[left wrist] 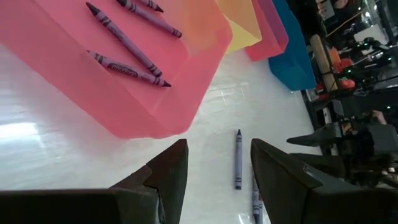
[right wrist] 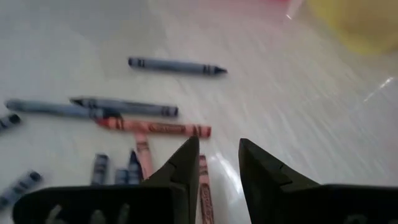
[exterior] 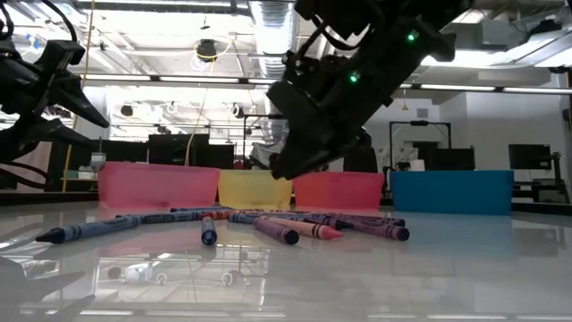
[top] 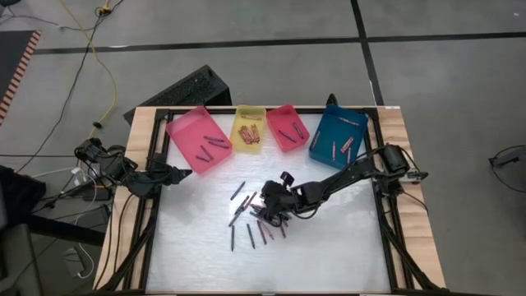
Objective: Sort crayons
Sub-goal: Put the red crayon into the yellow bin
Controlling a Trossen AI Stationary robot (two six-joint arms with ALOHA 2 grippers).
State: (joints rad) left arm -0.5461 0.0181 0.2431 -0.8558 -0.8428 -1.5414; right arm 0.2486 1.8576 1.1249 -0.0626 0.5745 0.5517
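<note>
I see the loose crayons [top: 256, 220], thin short wax sticks in dark blue, purple, red and pink, lying scattered in a small heap on the white glossy table top [top: 329, 255], a little in front of the yellow plastic tray [top: 249, 130]. I take this yellow tray as my landmark. In the low view the heap [exterior: 259, 224] lies flat on the table, with some sticks crossing each other and one dark blue stick [exterior: 76, 233] pointing away to the side.

More crayons are already inside the trays. The yellow tray holds some orange-red ones [top: 248, 133]. The big pink plastic tray [top: 197, 140], just beside the yellow tray on the left arm's side, holds a few purple ones [left wrist: 127, 43]. The smaller red plastic tray [top: 288, 127] on the other side of the yellow one holds a few dark sticks, and the blue plastic tray [top: 338, 136] beyond it has some also.

The right gripper [top: 269, 204] hangs low over the heap in front of the yellow tray. Its two dark fingers [right wrist: 180, 168] stand a narrow gap apart, with nothing between them; the tips are just over an orange-red crayon [right wrist: 152, 127].

The left gripper [top: 182, 173] waits near the front edge of the pink tray, away from the heap. Its fingers [left wrist: 168, 171] are spread wider and hold nothing; one dark blue crayon [left wrist: 237, 158] lies on the table beyond them.
</note>
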